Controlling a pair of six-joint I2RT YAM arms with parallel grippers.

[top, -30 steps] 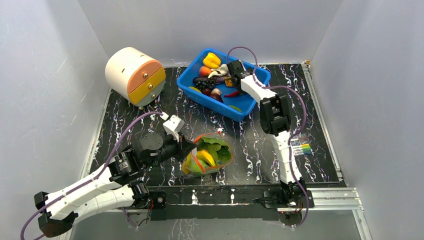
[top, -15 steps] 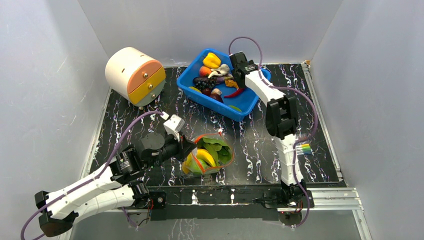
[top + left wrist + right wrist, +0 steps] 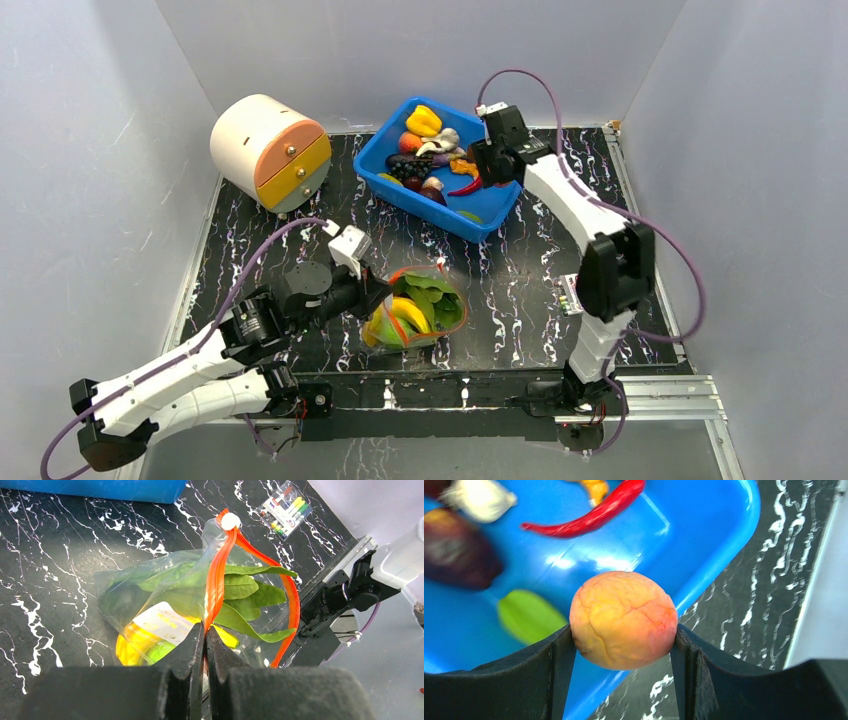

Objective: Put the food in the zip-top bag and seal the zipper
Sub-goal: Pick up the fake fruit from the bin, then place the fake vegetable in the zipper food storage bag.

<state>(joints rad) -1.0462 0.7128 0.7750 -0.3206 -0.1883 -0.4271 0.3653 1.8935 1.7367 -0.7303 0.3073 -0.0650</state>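
Black marbled table (image 3: 520, 280) bearing a blue bin (image 3: 503, 205): over the bin's right corner the right gripper (image 3: 484, 170) clamps a peach (image 3: 624, 617) in its jaws (likely hard, light, slick; best held mid-body), while well nearer than the bin the left gripper (image 3: 205, 635) pinches the floppy zip-top bag (image 3: 150, 590) by its zipper (image 3: 216, 580).

Right pincer (image 3: 622, 641) raised from blue bin (image 3: 704, 540) with peach (image 3: 624, 619), elbow swung right
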